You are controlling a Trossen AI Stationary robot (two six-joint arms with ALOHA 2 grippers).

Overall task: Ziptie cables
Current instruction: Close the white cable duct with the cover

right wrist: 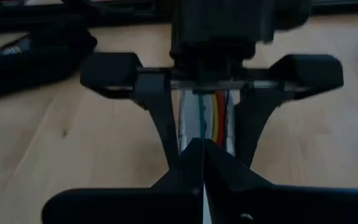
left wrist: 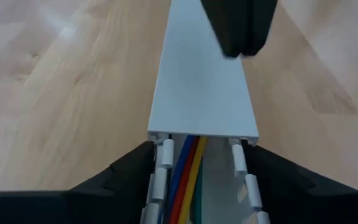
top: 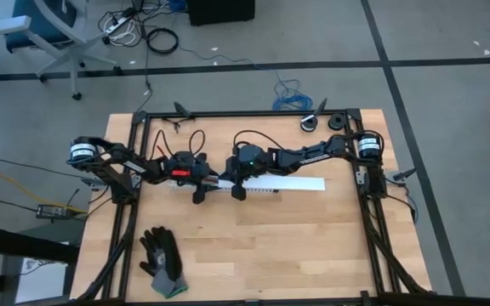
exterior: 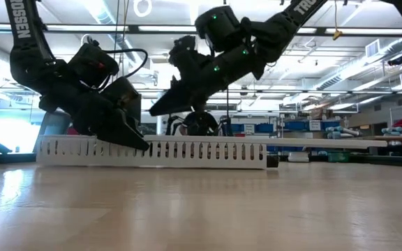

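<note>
The wooden counter [top: 313, 246] carries a long white slotted channel [exterior: 208, 152] lying flat across its middle, part of it closed by a white cover [left wrist: 204, 87]. The left jaws [left wrist: 201, 163] stand apart astride the channel's open end, one finger [left wrist: 120, 171] outside each slotted wall. The right jaws [exterior: 153, 111] are shut with nothing between them, their tip hanging over the covered stretch just ahead of the left jaws and pointing toward them. A pair of dark gloves [top: 162, 262] lies well apart from both. The cables [left wrist: 188, 177], blue, red, yellow and what looks like green, run inside the channel between the left jaws and pass under the cover.
</note>
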